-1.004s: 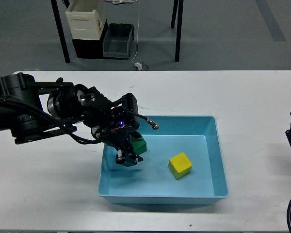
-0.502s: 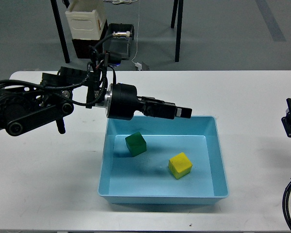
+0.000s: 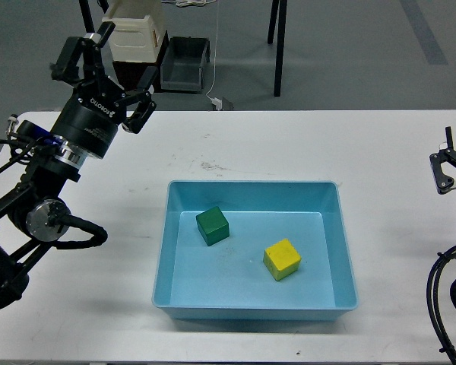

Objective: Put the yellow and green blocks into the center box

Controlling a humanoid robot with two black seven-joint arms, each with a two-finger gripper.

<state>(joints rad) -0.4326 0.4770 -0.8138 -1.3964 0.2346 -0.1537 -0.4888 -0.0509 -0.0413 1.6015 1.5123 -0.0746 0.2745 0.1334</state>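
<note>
- Since the earlier frame: left arm swung up and back from over the box, now raised at the far left edge of the bench; green block left lying free inside the box.
- Near: light blue box (image 3: 342,251), shallow, smooth-walled, rounded at the corners, resting flat on the white bench (image 3: 380,152) at its centre.
- Inside, on the box floor: yellow block (image 3: 282,259), a matte cube turned slightly off square; green block (image 3: 213,226), a like cube, up and to its left, apart from it and from the walls. Judged: both task pieces in place, nothing left to carry.
- Right edge: right hand (image 3: 445,166) seen only in part, dark, well clear of the box; width of opening cannot be told.
- Far left: left hand (image 3: 106,72), black and hard-edged, fingers spread wide, holding nothing; lifted high, probably to keep clear of the box.
- Beyond the bench: grey floor, dark table legs, cream crate (image 3: 137,30) beside a grey bin (image 3: 185,65).
</note>
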